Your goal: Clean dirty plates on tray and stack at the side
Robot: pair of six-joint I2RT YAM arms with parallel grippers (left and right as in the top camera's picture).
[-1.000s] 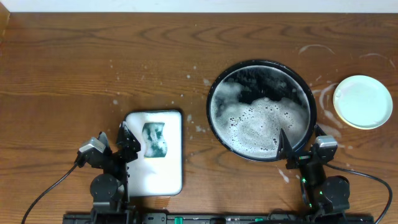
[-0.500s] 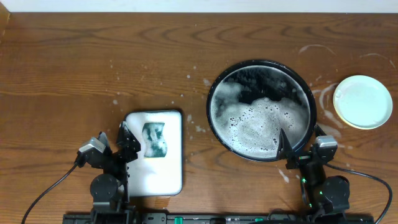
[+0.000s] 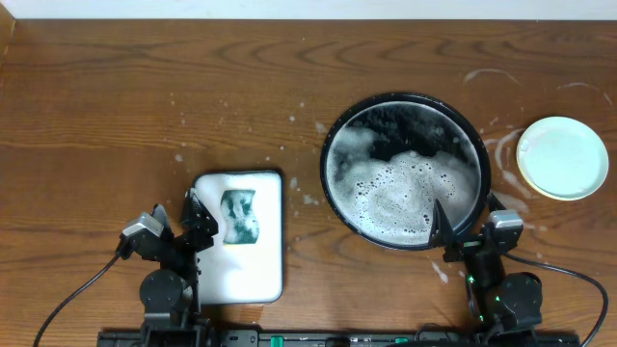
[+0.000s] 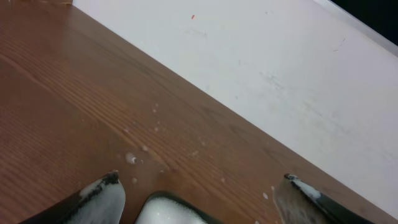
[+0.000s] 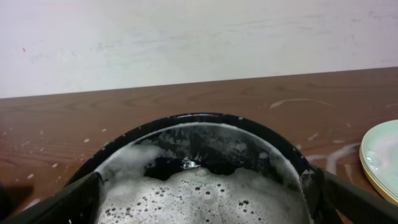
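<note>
The black tray [image 3: 333,145] sits right of centre, wet and mostly covered in white foam; no plate shows in it. A pale mint-green plate [image 3: 563,157] lies on the table to its right. In the right wrist view its edge [image 5: 380,158] shows a yellow rim beneath it. My right gripper [image 3: 465,220] is open and empty at the tray's near rim [image 5: 186,118], with its fingers either side of the foam. My left gripper [image 3: 178,224] is open and empty at the far left corner of the white dish [image 3: 217,280].
The white rectangular dish holds a green sponge [image 3: 239,216], and its foamy corner shows in the left wrist view [image 4: 163,210]. Foam flecks and wet streaks [image 3: 501,145] mark the wood around the tray and the plate. A pale wall [image 5: 186,37] runs along the far table edge.
</note>
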